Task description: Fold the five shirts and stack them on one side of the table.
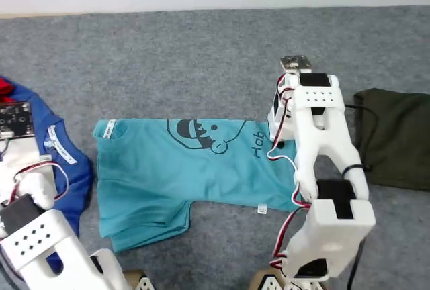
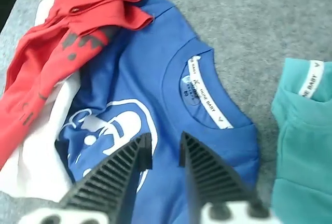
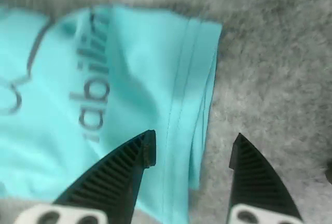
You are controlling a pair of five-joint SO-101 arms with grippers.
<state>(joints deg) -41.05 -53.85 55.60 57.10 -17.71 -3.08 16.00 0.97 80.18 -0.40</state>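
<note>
A teal shirt point(image 1: 175, 176) lies spread across the middle of the grey table, its printed front up. My right gripper point(image 3: 194, 149) hovers open just above the shirt's hem edge point(image 3: 199, 105), one finger over the cloth and the other over bare table. In the high view this gripper point(image 1: 277, 121) sits at the shirt's right end. My left gripper point(image 2: 165, 145) hangs slightly open above a blue shirt point(image 2: 155, 68) at the table's left side, holding nothing. A red shirt point(image 2: 67, 37) and a white one point(image 2: 31, 162) lie crumpled beside the blue shirt.
A folded dark green shirt point(image 1: 393, 139) rests at the right edge of the table. The left arm point(image 1: 33, 229) stands at the near left corner. Bare grey table point(image 1: 201, 62) stretches behind the teal shirt.
</note>
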